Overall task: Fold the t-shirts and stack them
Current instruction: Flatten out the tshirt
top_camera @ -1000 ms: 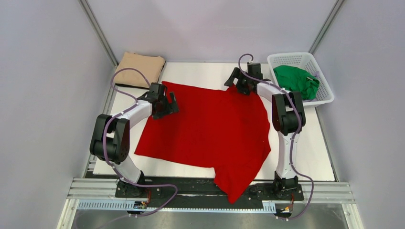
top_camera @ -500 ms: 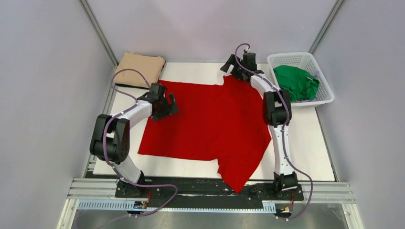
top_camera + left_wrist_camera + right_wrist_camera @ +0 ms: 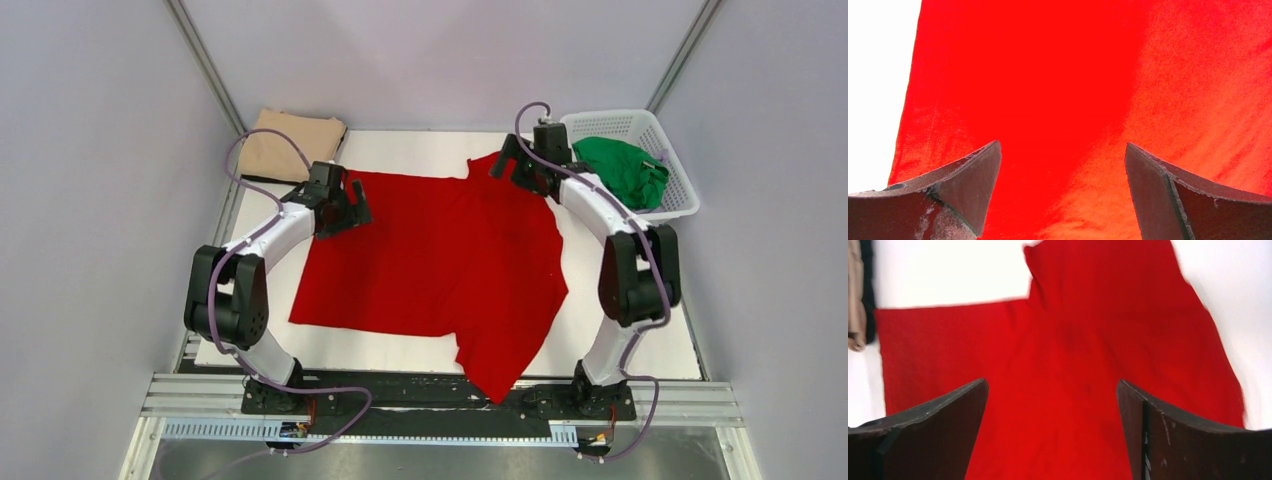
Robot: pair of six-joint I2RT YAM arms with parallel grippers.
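The red t-shirt (image 3: 440, 260) lies spread flat on the white table (image 3: 420, 150), one sleeve hanging over the near edge. My left gripper (image 3: 352, 208) hovers open above the shirt's far left corner; in the left wrist view the gripper (image 3: 1063, 150) has only red cloth (image 3: 1048, 75) under its spread fingers. My right gripper (image 3: 505, 165) is open over the far sleeve; from its wrist camera the gripper (image 3: 1053, 385) looks down on the shirt (image 3: 1088, 340), holding nothing. A tan t-shirt (image 3: 290, 140) lies folded at the far left corner. The green t-shirt (image 3: 620, 170) is crumpled in the basket.
The white lattice basket (image 3: 600, 118) stands at the far right corner, close to my right forearm. An edge of the tan shirt (image 3: 854, 300) shows at the left of the right wrist view. Grey walls and metal posts close in the table.
The red shirt's far edge slid farther back and flattened. My right arm swung out to the right, elbow now by the table's right side. The left gripper shifted slightly farther back.
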